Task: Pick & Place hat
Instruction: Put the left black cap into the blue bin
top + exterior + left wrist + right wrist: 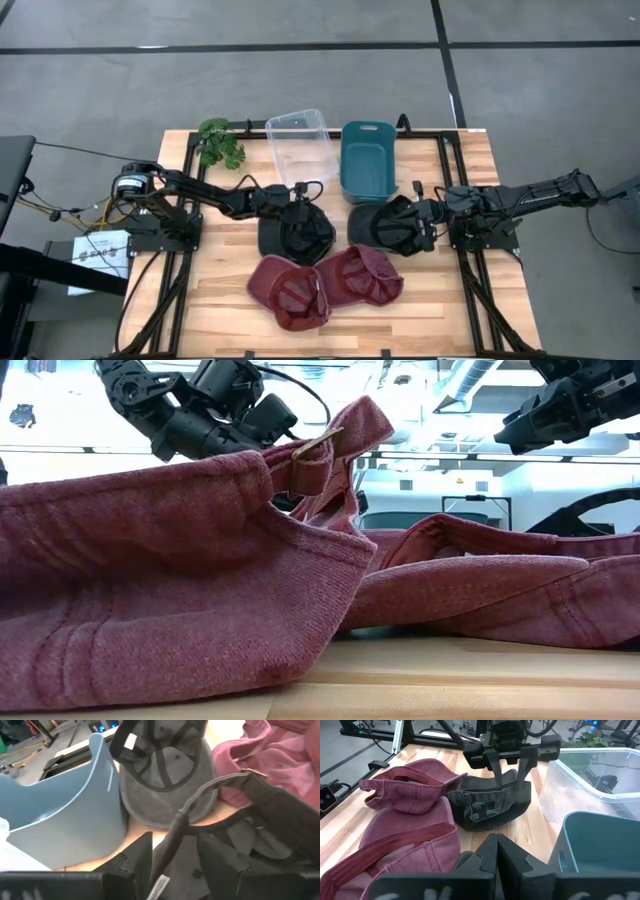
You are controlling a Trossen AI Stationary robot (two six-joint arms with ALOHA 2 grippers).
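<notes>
In the high view the wooden desk [420, 300] fills the middle of the frame, with four caps lying in a loose cluster at its centre. The left hand [300, 213] is down on a dark cap [296, 238] just left of centre. In the left wrist view its two fingers [137, 857] stand on either side of the raised rim band of that cap, apart with the band between them. Whether they already press on the fabric is hard to judge from this angle. The right wrist view shows the same hand from the front, its fingers straddling the top edge of the dark cap.

The right hand [432, 225] sits just right of centre, its fingers pressed together, beside a second dark cap [392, 226] that lies upside down with its lining showing. It does not appear to grip it.

Two maroon caps lie in the lower middle of the frame, one to the left [290, 293] and one to the right [362, 274], touching each other. They fill most of the low view.

At the upper middle stand a clear plastic bin [300, 146] and a teal bin [367, 158], side by side. A small green plant [220, 143] lies at the upper left of the desk.
</notes>
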